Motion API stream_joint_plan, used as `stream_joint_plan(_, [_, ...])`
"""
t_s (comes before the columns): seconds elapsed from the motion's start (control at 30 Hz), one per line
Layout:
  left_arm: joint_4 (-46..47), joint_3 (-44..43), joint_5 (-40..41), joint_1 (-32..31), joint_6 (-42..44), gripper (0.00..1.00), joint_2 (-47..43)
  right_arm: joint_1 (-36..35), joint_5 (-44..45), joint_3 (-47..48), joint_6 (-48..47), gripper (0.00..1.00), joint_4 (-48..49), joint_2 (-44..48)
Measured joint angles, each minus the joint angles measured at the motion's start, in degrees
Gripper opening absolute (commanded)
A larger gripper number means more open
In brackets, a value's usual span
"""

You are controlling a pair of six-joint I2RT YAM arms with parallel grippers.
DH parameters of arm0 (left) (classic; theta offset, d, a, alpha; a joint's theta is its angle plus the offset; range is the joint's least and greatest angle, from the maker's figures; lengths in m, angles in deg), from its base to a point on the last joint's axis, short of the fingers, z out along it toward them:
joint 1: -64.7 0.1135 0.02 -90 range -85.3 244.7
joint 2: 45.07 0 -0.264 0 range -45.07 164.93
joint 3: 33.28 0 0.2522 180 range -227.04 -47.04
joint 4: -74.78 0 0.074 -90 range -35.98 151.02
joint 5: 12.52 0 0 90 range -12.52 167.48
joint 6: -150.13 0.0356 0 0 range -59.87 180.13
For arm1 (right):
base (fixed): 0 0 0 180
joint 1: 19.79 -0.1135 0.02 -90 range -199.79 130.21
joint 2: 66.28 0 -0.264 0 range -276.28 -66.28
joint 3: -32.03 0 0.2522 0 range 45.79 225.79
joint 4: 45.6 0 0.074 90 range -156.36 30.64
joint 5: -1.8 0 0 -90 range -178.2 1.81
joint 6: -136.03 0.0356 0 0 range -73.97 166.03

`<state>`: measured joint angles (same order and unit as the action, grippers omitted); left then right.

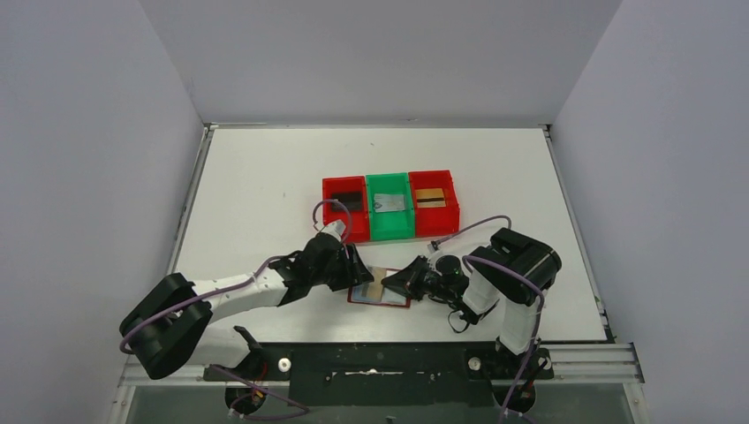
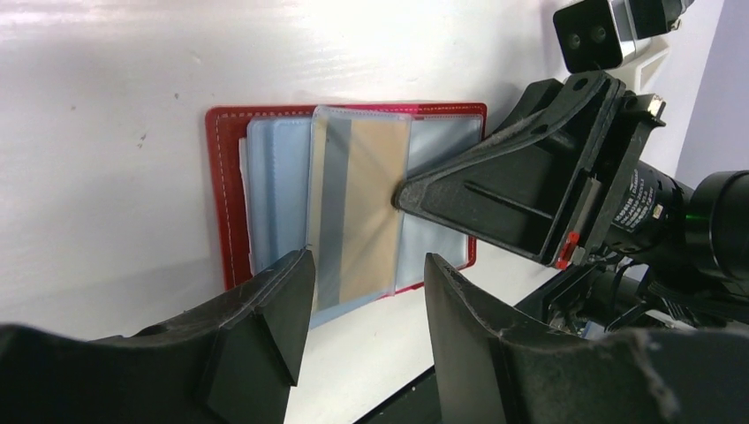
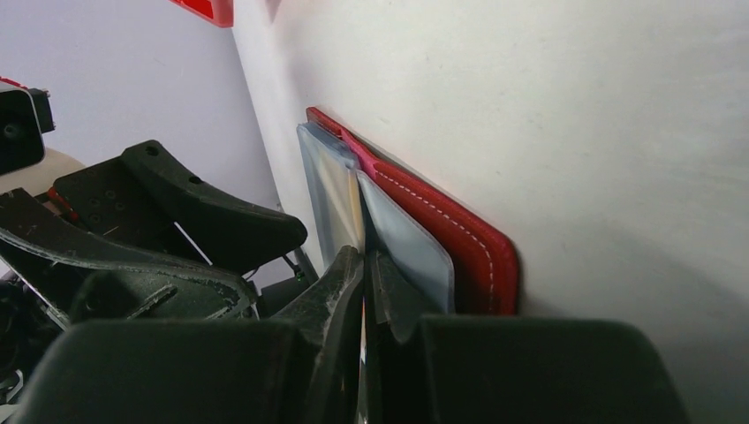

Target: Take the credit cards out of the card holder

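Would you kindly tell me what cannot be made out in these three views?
- Right wrist: the right gripper is shut on a clear sleeve; its fingers hide whether the gold card is pinched too.
- Left wrist: that sleeve covers other pockets of the card holder.
- Top external: the cards in the bins are too small to read.

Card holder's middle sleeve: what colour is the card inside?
Tan-gold card with a grey stripe; clearest in the left wrist view.

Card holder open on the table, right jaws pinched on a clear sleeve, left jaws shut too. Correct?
Not quite: the left gripper has its jaws open, as the left wrist view shows. The card holder is open and the right gripper is pinched on the sleeve.
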<state>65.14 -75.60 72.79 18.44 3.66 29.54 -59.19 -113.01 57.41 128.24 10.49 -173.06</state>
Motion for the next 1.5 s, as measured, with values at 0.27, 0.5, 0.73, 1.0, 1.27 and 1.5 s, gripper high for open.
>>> stream_joint_plan(0.27, [0.6,-2.4,0.2,0.5,1.6,0.49,4.5,0.1,-0.1,-1.1,1.2,0.02,2.3,-0.9])
stream_joint_plan(0.5, [0.9,-5.0,-1.3,1.2,3.7,0.48,7.5,0.1,-0.2,-1.4,1.4,0.07,2.9,-1.1])
stream_joint_plan(0.73, [1.2,-7.0,-3.1,1.6,4.6,0.48,10.6,0.3,-0.6,-0.4,0.2,0.14,-2.6,1.8])
stream_joint_plan(1.0, [0.3,-7.2,-2.6,1.6,4.6,0.48,10.6,0.3,-0.7,1.4,-2.1,0.33,-10.2,6.4])
stream_joint_plan(1.27, [0.2,-7.2,-1.9,1.9,4.7,0.48,10.4,-3.2,4.6,10.4,-8.4,0.3,-36.1,15.6])
stream_joint_plan(1.5, [0.3,-6.2,-1.1,2.0,4.6,0.47,9.4,-7.3,13.6,20.1,-13.6,0.12,-58.0,17.7])
